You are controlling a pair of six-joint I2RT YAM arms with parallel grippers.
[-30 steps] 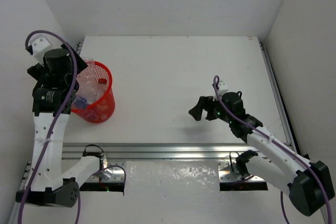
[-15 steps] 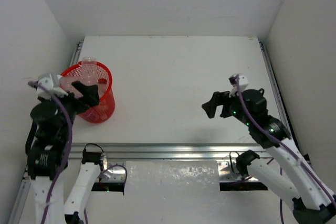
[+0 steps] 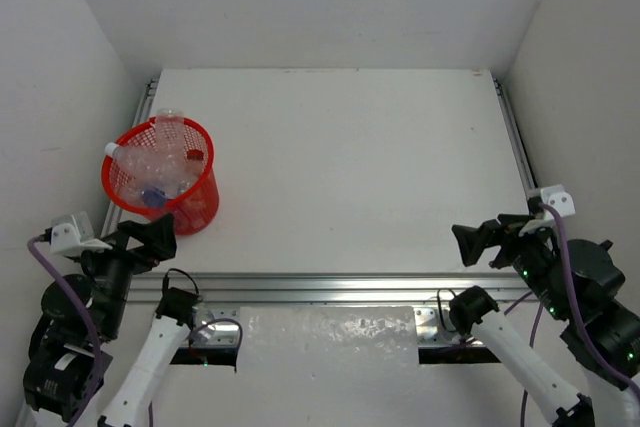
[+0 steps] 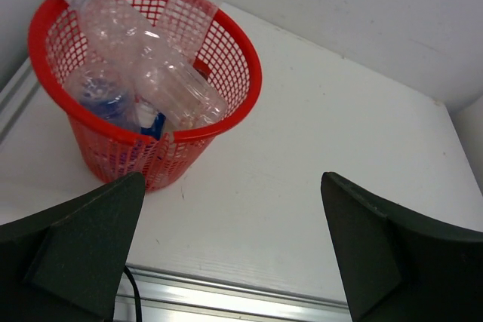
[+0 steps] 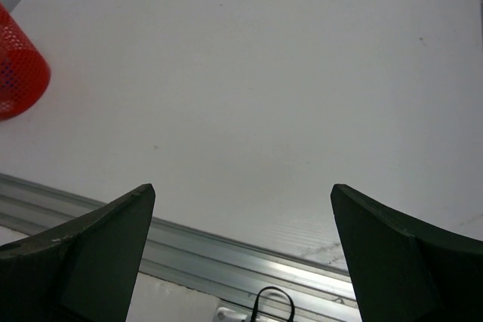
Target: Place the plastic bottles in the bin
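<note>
Because the plastic bottles (image 4: pixel 151 73) lie heaped inside the bin (image 4: pixel 173 160), the left hand (image 4: pixel 232 186) near it and the right hand (image 5: pixel 243 190) well apart gape empty.

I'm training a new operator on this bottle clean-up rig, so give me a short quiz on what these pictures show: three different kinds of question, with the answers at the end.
1. True or false: every plastic bottle in view is inside the red bin.
2. Pick one. The left gripper and the right gripper are: A) both open and holding nothing; B) both shut on bottles; C) left open, right shut on the bin's rim.
3. Fill in the gap: by the robot's own sides, the bin stands on the ___ part of the table.

Key: 1 true; 2 A; 3 left.
</note>
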